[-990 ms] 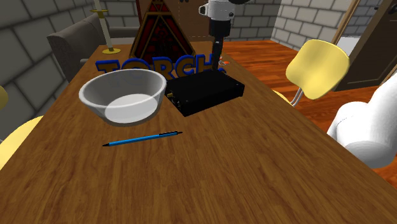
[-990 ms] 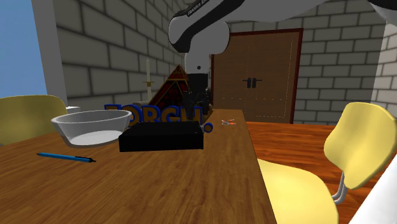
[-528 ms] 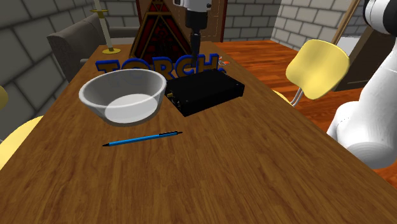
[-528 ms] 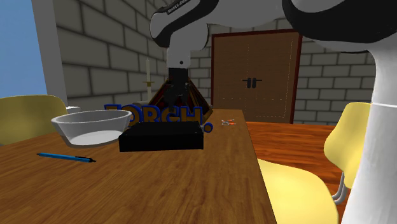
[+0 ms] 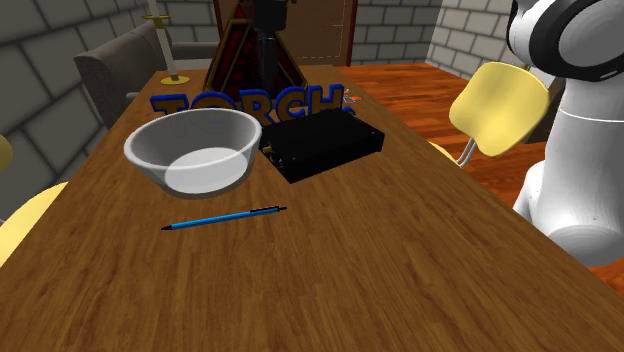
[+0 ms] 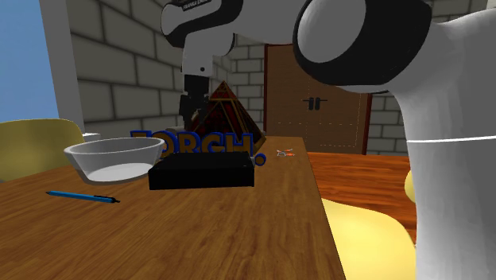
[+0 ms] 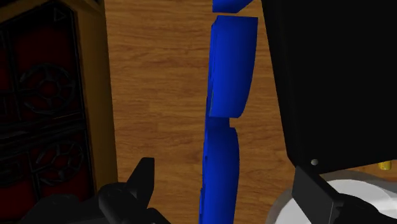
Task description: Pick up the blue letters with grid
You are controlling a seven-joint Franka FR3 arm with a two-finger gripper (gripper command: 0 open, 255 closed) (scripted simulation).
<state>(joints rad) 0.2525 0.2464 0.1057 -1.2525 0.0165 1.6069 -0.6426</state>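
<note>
Since one second ago the arm has swung toward the shoulder view's left, carrying the gripper (image 5: 267, 70) from the far corner of the black box (image 5: 322, 143) to a station above the middle of the blue letters (image 5: 250, 103); the objects on the table (image 5: 380, 260) are unchanged. The letters stand on edge at the far side of the table, just behind the white bowl (image 5: 195, 150) and the box, and in front of the red-and-gold pyramid (image 5: 245, 50). In the wrist view the two fingers are spread, one on each side of the row of blue letters (image 7: 226, 70), and neither touches it; no grid can be made out on the faces. The clearance is narrow: the black box (image 7: 337, 76) lies close on one side and the pyramid's panel (image 7: 44, 95) on the other. Likely faults, judged from this pose: a descending finger could strike the box edge or the bowl rim; a slightly offset closure could push the thin upright letters flat instead of clamping them; gaps show between the letters, so a grip far from the middle might tilt the row on lifting.
</note>
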